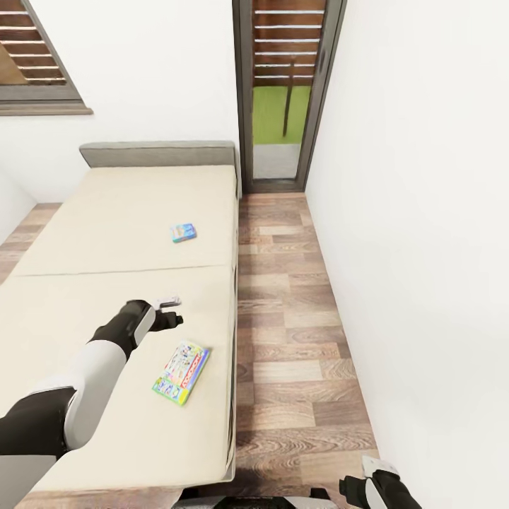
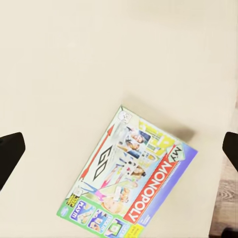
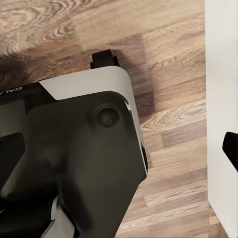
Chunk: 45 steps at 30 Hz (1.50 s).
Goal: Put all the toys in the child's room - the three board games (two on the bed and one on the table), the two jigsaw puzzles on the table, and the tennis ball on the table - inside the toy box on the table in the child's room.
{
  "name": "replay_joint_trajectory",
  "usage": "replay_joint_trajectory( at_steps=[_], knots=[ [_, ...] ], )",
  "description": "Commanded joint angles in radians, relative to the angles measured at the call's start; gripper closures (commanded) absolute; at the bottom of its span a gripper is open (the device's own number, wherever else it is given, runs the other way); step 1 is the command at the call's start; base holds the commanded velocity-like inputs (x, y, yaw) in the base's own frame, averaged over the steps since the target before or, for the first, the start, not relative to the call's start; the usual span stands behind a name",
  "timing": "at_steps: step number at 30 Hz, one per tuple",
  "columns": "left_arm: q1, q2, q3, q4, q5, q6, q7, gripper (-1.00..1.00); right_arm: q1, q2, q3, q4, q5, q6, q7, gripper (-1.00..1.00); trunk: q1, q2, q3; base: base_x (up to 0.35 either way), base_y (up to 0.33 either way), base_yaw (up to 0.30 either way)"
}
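Two board games lie on the cream bed (image 1: 106, 233): a small blue one (image 1: 183, 232) further up, and a greenish multicoloured Monopoly box (image 1: 182, 372) near the bed's right edge. My left gripper (image 1: 173, 311) hovers open above the mattress, a little beyond and left of the Monopoly box. In the left wrist view that box (image 2: 129, 183) lies below the open gripper (image 2: 119, 151), with nothing held. My right gripper (image 1: 369, 482) hangs low by my base over the floor, open and empty (image 3: 119, 148). The table, toy box, jigsaw puzzles and tennis ball are out of view.
A strip of wood-plank floor (image 1: 290, 318) runs between the bed and the white right wall (image 1: 424, 247). A glass door (image 1: 283, 92) stands at its far end. The grey headboard (image 1: 159, 153) meets the back wall. My dark base (image 3: 74, 163) is under the right wrist.
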Motion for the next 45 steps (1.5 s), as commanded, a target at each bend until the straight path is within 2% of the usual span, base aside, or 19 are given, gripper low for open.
replay_joint_trajectory(
  at_steps=[1, 5, 12, 32, 45],
  knots=[
    [0.0, 0.0, 0.005, -0.001, -0.001, 0.005, -0.007, -1.0, 0.0, 0.0, 0.001, -0.002, -0.011, 0.004, -0.007, -1.0, 0.0, -0.002, -0.003, 0.0, 0.0, 0.0],
    [-0.001, 0.001, 0.004, -0.002, -0.003, 0.005, -0.042, -1.0, 0.0, 0.0, 0.001, -0.002, -0.011, 0.004, -0.007, -1.0, 0.0, -0.002, -0.01, 0.0, 0.0, 0.0],
    [-0.001, 0.002, 0.005, -0.002, -0.007, 0.005, -0.062, -1.0, 0.0, 0.0, 0.001, -0.002, -0.011, 0.004, -0.007, -1.0, 0.0, -0.002, -0.021, 0.0, 0.0, 0.0],
    [-0.001, 0.005, 0.004, -0.004, -0.008, 0.005, -0.064, -1.0, 0.0, 0.0, 0.001, -0.002, -0.009, 0.001, -0.007, -1.0, 0.0, -0.002, -0.054, 0.0, 0.0, 0.0],
    [-0.037, 0.006, 0.006, -0.035, -0.008, -0.005, -0.058, -1.0, 0.0, 0.0, 0.001, -0.002, -0.009, 0.001, -0.008, -1.0, 0.0, -0.002, -0.075, 0.0, 0.0, 0.0]
  ],
)
